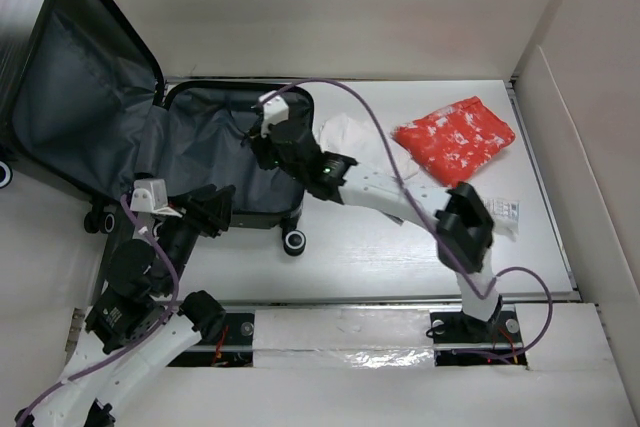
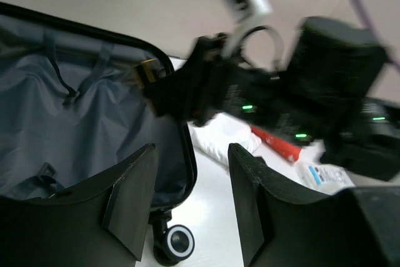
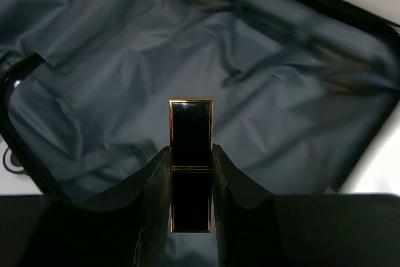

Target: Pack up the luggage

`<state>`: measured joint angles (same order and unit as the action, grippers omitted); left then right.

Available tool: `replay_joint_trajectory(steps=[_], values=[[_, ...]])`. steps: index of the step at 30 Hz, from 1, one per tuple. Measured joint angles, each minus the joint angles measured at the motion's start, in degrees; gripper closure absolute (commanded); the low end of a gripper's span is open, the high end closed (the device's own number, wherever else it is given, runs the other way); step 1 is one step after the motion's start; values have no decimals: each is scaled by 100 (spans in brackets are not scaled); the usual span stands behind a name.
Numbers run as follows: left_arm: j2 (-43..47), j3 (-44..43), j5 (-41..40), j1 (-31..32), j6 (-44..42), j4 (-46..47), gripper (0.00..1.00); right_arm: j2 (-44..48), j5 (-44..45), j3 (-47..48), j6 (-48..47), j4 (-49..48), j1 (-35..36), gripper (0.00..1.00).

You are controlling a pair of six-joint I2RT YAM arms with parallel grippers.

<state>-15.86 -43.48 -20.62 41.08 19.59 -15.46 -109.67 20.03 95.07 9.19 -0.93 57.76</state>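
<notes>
The luggage (image 1: 195, 147) is lying open at ten o'clock in the overhead view. A gold-edged black case (image 3: 190, 130) is being clamped by the right gripper (image 3: 190, 154) above the lining (image 3: 281, 92), so placing is judged to be in hand. The left gripper (image 2: 190, 173) is standing partly open and empty at the rim's six o'clock. Lowering and jaw release are being called for next.
</notes>
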Motion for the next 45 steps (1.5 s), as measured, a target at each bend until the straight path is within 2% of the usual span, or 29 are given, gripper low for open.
replay_joint_trajectory(steps=[4, 6, 9, 11, 13, 14, 15, 17, 18, 23, 25, 26, 29, 30, 34, 38, 45], values=[[208, 15, -210, 0, 35, 20, 54, -1412, -361, 1276, -162, 4, 0, 66], [205, 17, -315, 0, 61, 13, 54, -2024, -525, 1808, -227, 142, -4, 49], [173, 17, -420, 0, 90, -2, 54, -2603, -796, 2332, -341, 435, -50, 31], [142, 17, -474, 0, 92, -7, 54, -2677, -962, 2382, -435, 546, -101, 24], [116, 22, -498, 0, 90, -7, 54, -2564, -1123, 2308, -570, 575, -149, 23], [103, 24, -507, 0, 90, -7, 54, -2422, -1165, 2186, -649, 570, -155, 25], [83, 26, -509, 0, 90, -7, 54, -2159, -1187, 1934, -754, 549, -188, 44], [31, 26, -511, 0, 90, -7, 54, -1316, -1158, 1032, -942, 278, -234, 77], [9, 28, -509, 0, 90, -4, 54, -697, -1078, 356, -986, 81, -269, 99], [-79, 39, -496, 0, 87, -17, 54, 2343, -625, -2643, -695, -785, -785, 100], [-85, 39, -474, 0, 87, -9, 54, 3182, -409, -3711, -378, -925, -1266, 89], [-87, 39, -468, 0, 85, 0, 54, 3497, -232, -4190, -221, -841, -1499, 72], [-162, 39, -422, 0, 85, 42, 55, 3921, 155, -5425, 186, -299, -1928, 52], [-223, 39, -393, 0, 85, 55, 55, 3989, 210, -5733, 286, -24, -1958, 42], [-529, 39, -289, 0, 81, 61, 55, 4218, 15, -6240, 452, 708, -2122, 38], [-691, 39, -227, 0, 81, 55, 55, 4113, -343, -6153, 442, 640, -2273, 37], [-651, 39, -229, 0, 81, 59, 54, 3088, -758, -5831, 297, 627, -2288, 39]])
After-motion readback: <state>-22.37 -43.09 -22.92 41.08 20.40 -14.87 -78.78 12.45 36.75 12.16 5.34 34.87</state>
